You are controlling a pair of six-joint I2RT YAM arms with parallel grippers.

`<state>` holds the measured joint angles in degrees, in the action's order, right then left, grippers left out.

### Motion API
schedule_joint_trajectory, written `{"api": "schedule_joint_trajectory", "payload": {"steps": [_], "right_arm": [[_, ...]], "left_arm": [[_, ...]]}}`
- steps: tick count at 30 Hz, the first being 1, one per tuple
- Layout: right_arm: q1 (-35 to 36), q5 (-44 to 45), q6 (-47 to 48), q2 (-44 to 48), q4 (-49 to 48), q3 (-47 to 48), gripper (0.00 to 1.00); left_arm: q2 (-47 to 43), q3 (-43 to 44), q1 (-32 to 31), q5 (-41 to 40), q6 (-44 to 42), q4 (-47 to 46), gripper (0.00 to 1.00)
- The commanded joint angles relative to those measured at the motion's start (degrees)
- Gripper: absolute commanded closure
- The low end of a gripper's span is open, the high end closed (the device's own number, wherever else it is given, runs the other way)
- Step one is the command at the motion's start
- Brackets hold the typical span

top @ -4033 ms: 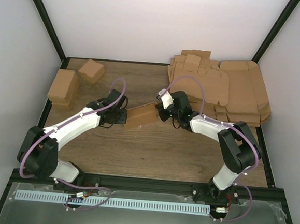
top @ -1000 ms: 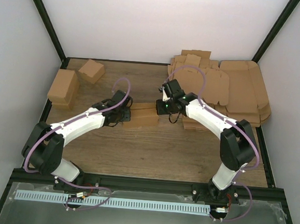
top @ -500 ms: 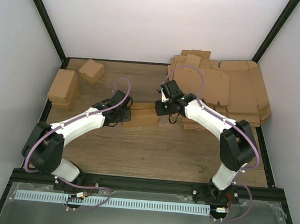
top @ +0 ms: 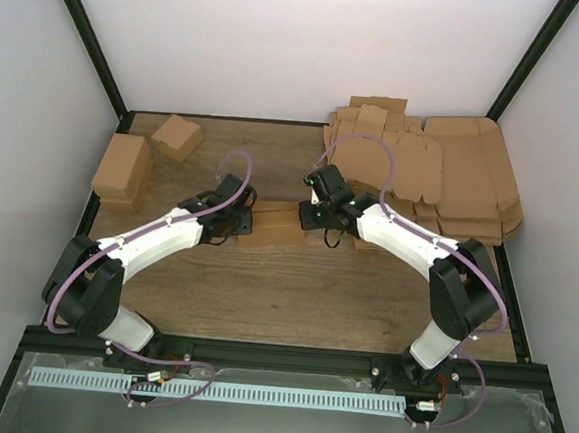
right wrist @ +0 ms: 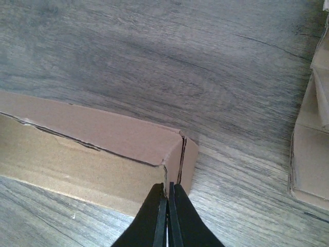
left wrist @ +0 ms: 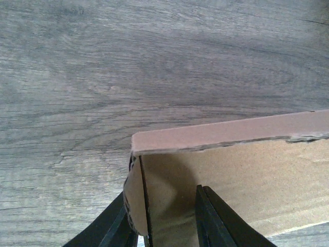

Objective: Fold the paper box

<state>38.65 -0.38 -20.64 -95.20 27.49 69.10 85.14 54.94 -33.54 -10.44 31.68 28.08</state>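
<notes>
Two tools hold a shallow paper box [top: 274, 225] at the middle of the wooden counter [top: 293, 297].
At the upper left sit two closed brown cartons [top: 123, 168], well apart from the rest. The left tool [left wrist: 162, 191] meets the box's left end with its fingers apart, one outside the end wall and one inside it. The box lies low on the counter between both tools, slightly skewed. The right tool [right wrist: 167, 186] has its fingers pressed together, pinching the wall edge at the box's right corner. At the upper right lies a heap of flat cardboard sheets [top: 443, 178].
</notes>
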Motion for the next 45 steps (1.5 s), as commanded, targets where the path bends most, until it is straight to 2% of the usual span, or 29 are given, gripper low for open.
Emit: {"api": "schedule_joint_trajectory", "payload": {"steps": [1,33,37,42,45], "right_arm": [[1.5,-2.9,-2.2,-0.2,4.1,-4.1,0.99],[3.0,0.1,-1.6,-0.1,-0.2,-14.4,0.99],[3.0,0.4,-1.4,0.7,-0.4,-13.9,0.99],[3.0,0.9,-1.2,0.4,-0.2,-12.7,0.99],[3.0,0.8,-1.1,0.0,-0.2,-11.9,0.99]], "left_arm": [[2.7,-1.5,-0.6,1.3,0.7,4.4,0.68],[2.2,0.0,-0.8,1.2,0.3,5.2,0.68],[1.2,2.4,-0.7,0.6,-0.7,7.5,0.62],[-1.1,6.4,-0.7,0.4,-1.8,12.0,0.48],[-2.5,8.0,-0.7,0.8,-2.3,13.8,0.45]]}}
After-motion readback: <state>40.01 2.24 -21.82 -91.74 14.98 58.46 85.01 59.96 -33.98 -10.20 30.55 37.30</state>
